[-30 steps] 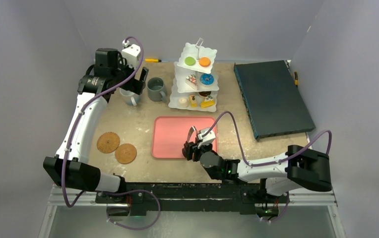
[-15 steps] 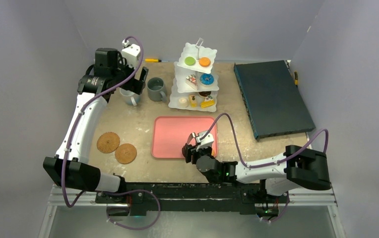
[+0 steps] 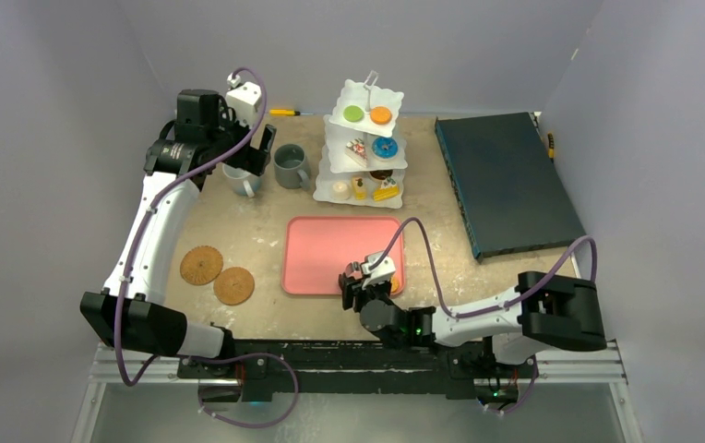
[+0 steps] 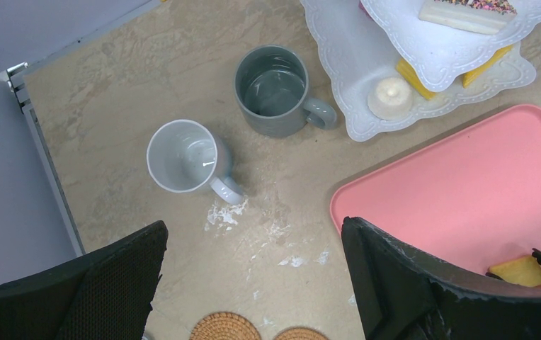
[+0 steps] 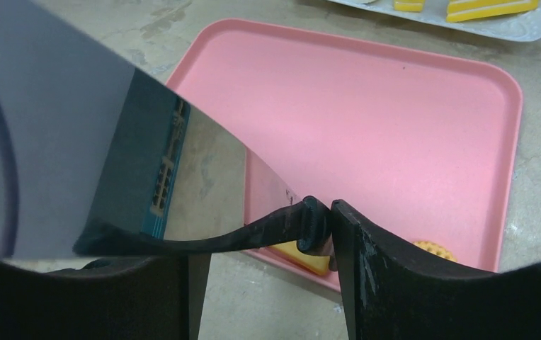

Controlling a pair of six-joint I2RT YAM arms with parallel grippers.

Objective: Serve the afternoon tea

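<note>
The white three-tier stand point(image 3: 339, 191) holds several toy pastries at the back centre. A white mug point(image 3: 242, 183) and a grey mug point(image 3: 291, 166) stand to its left. My left gripper point(image 3: 252, 152) hovers open and empty above the mugs. Its wrist view shows the white mug point(image 4: 183, 156), the grey mug point(image 4: 271, 88) and the stand point(image 4: 345, 64). Two cork coasters point(image 3: 201, 265) point(image 3: 233, 285) lie at the front left. My right gripper point(image 3: 367, 277) is shut on the black tongs point(image 5: 282, 225). The tong tips are over a yellow pastry point(image 5: 310, 258) by the middle of the pink tray's near edge, and an orange pastry point(image 5: 434, 249) lies beside it.
The pink tray point(image 3: 321, 254) lies in the middle, bare apart from the two pastries along its near edge. A large dark teal box point(image 3: 506, 185) fills the right side. A yellow-handled tool point(image 3: 284, 112) lies at the back wall.
My right gripper has moved down and nearer with the tongs, lowering their tips to the middle of the tray's near edge. The left arm has not moved.
</note>
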